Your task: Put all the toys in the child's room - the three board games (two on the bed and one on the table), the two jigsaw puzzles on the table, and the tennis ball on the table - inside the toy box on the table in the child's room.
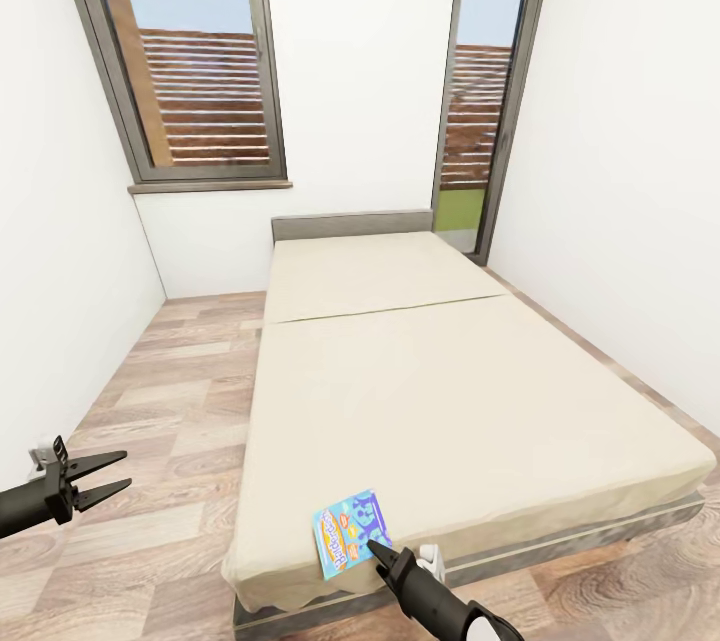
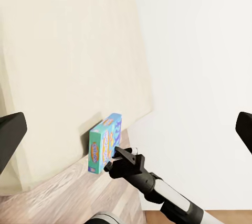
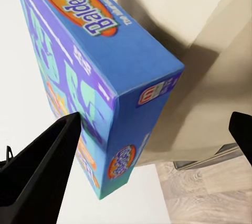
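A small blue board game (image 1: 350, 531) lies flat on the beige mattress of the bed (image 1: 450, 391), at its near edge. My right gripper (image 1: 395, 557) is right at the box's near corner, open. In the right wrist view the blue board game (image 3: 94, 77) fills the space ahead, one corner reaching between the wide-apart fingers (image 3: 42, 166), with neither finger pressing on it. My left gripper (image 1: 100, 479) hangs open over the floor to the left of the bed, holding nothing. From the left wrist view I see the blue board game (image 2: 105, 142) and the right gripper (image 2: 122, 160) beside it.
The bed has a grey headboard (image 1: 350, 224) against the far white wall, between two tall grey-framed windows (image 1: 190, 51). Wood-plank floor (image 1: 170, 391) runs along the bed's left side. White walls stand close on both sides. A small white fitting (image 1: 44, 456) sits on my left gripper's wrist.
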Robot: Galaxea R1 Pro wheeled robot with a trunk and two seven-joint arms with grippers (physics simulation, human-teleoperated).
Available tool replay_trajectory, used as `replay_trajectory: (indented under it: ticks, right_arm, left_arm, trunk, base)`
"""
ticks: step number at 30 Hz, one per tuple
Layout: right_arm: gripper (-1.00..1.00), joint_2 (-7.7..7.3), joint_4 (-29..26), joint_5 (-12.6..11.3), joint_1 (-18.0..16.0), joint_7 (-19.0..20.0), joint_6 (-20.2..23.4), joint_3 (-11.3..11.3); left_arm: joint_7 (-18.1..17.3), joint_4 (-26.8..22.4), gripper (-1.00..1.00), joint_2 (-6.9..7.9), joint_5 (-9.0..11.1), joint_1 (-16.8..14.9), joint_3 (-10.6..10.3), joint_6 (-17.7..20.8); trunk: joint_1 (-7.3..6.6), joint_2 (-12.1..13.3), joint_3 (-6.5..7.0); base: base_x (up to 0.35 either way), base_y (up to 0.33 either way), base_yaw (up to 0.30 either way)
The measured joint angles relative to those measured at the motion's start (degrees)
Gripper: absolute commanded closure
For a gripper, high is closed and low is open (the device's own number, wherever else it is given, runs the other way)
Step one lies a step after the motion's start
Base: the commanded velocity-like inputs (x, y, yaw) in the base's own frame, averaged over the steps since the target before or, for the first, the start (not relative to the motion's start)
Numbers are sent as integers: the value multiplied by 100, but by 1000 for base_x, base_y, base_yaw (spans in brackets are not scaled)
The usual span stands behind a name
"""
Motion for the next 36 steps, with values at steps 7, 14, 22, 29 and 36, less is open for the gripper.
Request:
replay_trajectory:
  ticks: [7,14,22,29,36]
  right_arm:
    - [100,2,5,35,-14,-18,12,10]
    - [100,4,3,23,-27,-1,21,29]
    - [100,9,5,28,-69,16,72,43]
    - [100,6,7,43,-71,-2,8,19]
    - [100,6,-2,-48,-76,10,-38,-8]
  left_arm:
    - [-8,9,-100,3,9,-1,8,14]
    - [-12,10,-100,3,12,-2,15,18]
    - [-61,12,-100,4,11,-5,14,21]
    - [-95,11,-100,6,9,-4,15,17]
    - [-97,12,-100,4,8,-3,14,17]
  trunk:
    - [-43,79,35]
    - [-109,199,89]
    - [-197,360,161]
    - [-241,440,197]
    - [-285,522,235]
  base:
    - [0,0,0]
    - [0,0,0]
    - [0,0,0]
    - [0,0,0]
    - [0,0,0]
